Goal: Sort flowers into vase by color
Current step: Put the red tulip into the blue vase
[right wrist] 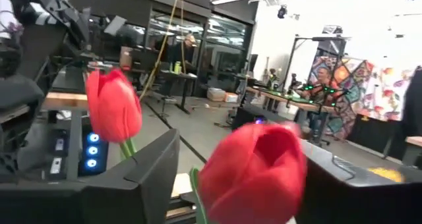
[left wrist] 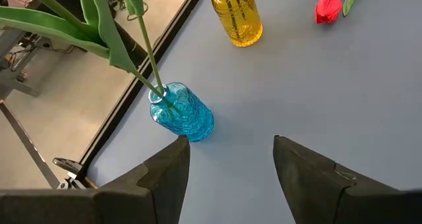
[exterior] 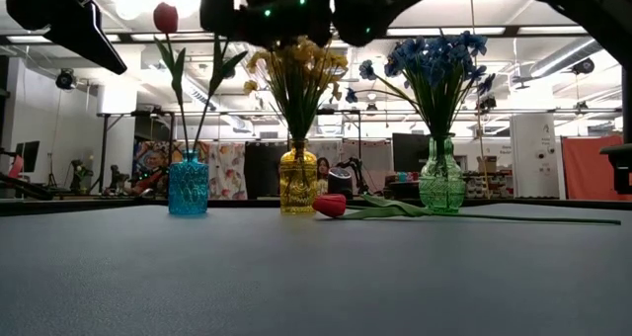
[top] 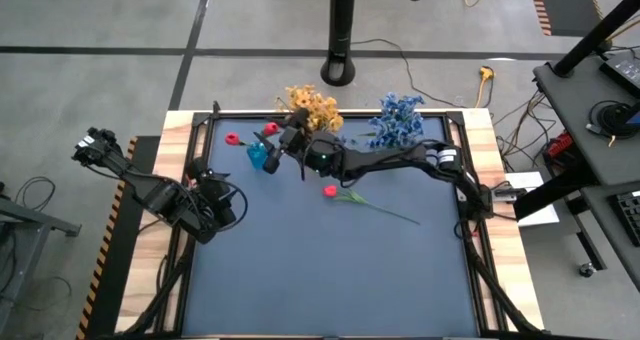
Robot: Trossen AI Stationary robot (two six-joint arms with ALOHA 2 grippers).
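Your right gripper (top: 272, 138) is hovering right above the blue vase (top: 258, 156), its fingers (right wrist: 142, 178) opening around a red tulip (right wrist: 254, 174) — the bud is sitting between them, just above the vase mouth. One red tulip (exterior: 165, 18) is already standing in the blue vase. Beside that vase the yellow vase (exterior: 298, 181) is holding yellow blossoms (top: 312, 105), and beyond it the green vase (exterior: 440, 178) is holding blue blossoms (top: 397, 119). Another red tulip (top: 331, 191) is lying flat on the mat (top: 330, 280), nearer you than the yellow vase. Your left gripper (top: 218, 202) is waiting near the blue vase, toward the mat's left edge — fingers (left wrist: 165, 178) spread, holding nothing.
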